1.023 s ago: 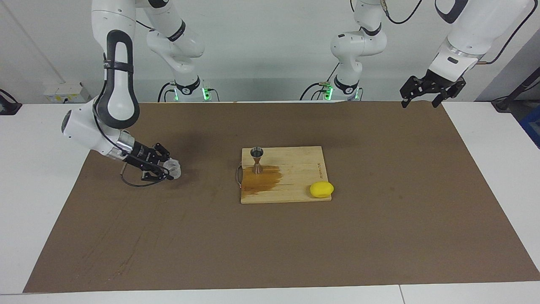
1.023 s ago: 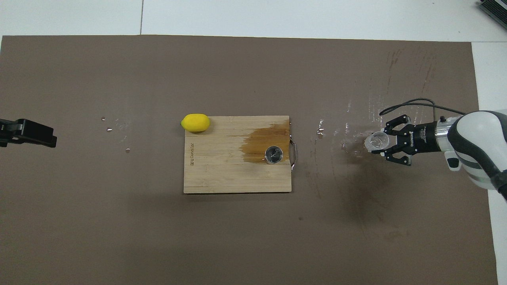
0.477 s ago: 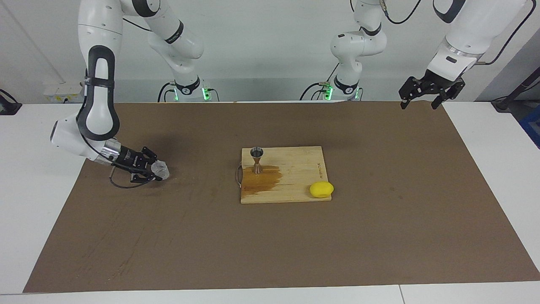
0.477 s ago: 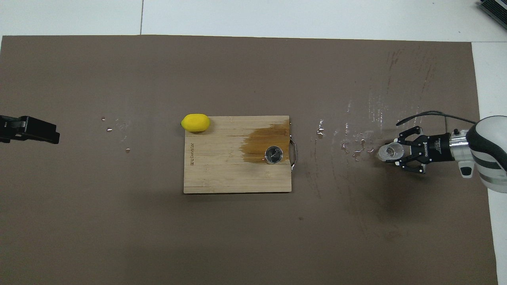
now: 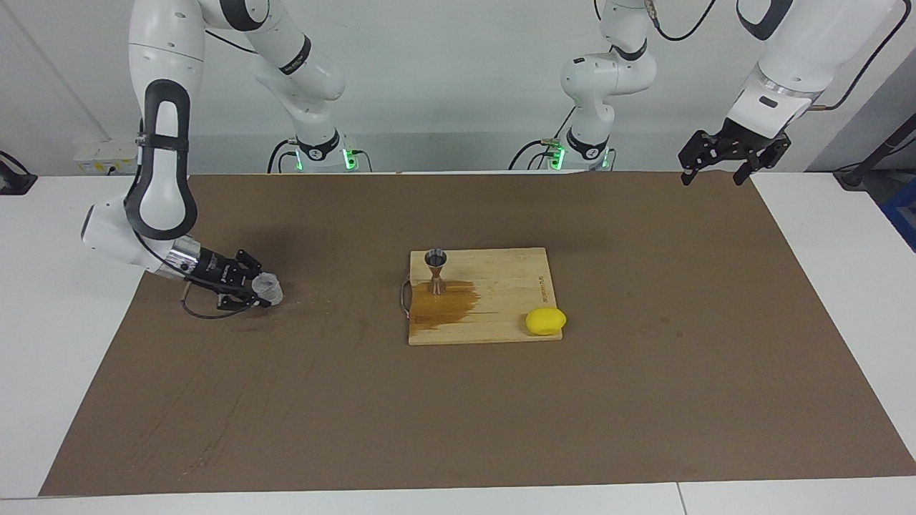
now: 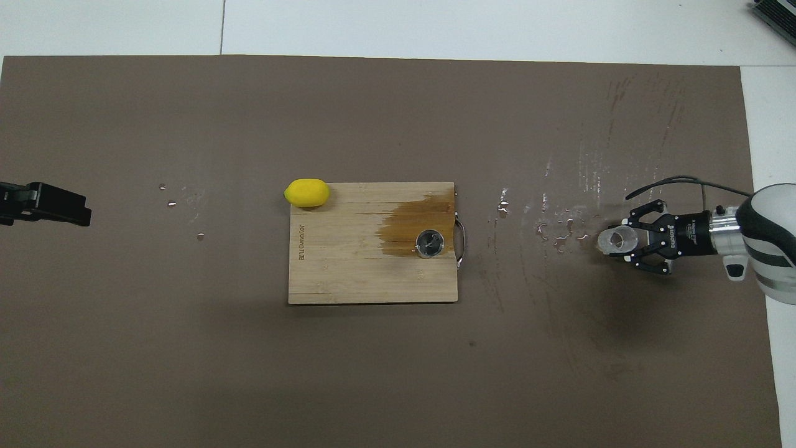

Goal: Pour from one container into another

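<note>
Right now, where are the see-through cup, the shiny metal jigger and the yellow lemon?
clear cup (image 5: pixel 270 288): facing view, its ribbed side.
metal jigger (image 5: pixel 436 257): facing view, rim of its top cone.
lemon (image 5: pixel 545 321): facing view, middle of its yellow skin.

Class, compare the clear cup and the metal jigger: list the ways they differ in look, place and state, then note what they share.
1. The clear cup is see-through and ribbed; the jigger is shiny metal, pinched at the waist.
2. The cup sits on the brown mat at the right arm's end; the jigger stands on the cutting board, at a wet stain.
3. The right end effector is around the cup; nothing touches the jigger.
Shared: both are small, upright and open-topped.
</note>
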`<state>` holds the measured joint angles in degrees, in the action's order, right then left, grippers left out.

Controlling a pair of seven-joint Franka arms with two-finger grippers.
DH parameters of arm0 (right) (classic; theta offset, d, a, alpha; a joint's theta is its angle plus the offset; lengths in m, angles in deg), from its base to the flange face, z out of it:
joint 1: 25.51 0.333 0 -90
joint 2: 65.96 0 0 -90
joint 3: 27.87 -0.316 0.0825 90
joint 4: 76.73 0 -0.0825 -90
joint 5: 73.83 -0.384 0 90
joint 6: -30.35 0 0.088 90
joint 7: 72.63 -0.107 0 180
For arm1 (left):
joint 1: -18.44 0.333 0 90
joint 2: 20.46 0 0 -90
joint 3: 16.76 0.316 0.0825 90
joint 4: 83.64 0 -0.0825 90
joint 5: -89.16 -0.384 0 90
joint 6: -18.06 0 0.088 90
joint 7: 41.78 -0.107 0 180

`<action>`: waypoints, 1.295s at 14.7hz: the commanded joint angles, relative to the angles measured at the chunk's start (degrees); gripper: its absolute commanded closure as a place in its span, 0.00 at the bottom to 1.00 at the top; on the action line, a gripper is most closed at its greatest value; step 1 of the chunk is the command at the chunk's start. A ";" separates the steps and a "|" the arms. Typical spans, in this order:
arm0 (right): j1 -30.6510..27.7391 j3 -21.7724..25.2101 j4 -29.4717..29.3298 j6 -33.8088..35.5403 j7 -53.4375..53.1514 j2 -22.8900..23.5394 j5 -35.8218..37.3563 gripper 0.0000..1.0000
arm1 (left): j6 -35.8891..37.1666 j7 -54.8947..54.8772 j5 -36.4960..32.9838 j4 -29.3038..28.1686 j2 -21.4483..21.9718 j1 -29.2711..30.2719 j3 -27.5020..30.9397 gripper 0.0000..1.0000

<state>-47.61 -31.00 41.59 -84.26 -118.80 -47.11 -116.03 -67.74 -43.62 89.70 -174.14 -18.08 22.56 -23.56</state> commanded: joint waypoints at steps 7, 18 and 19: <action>-4.00 -0.12 0.25 -1.41 4.59 -2.75 4.65 0.00 | -0.33 -0.45 0.26 -1.87 1.48 0.28 0.03 0.00; 8.54 -1.00 -3.17 1.23 9.52 -13.30 21.02 0.00 | -0.33 -0.45 0.26 -1.87 1.48 0.28 0.03 0.00; 10.65 -1.00 -3.79 1.23 9.52 -14.18 21.28 0.00 | -0.33 -0.45 0.26 -1.78 1.48 0.28 0.03 0.00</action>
<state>-39.74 -31.90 39.16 -84.57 -110.55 -59.48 -96.60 -67.74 -43.62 89.70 -174.17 -18.08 22.56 -23.56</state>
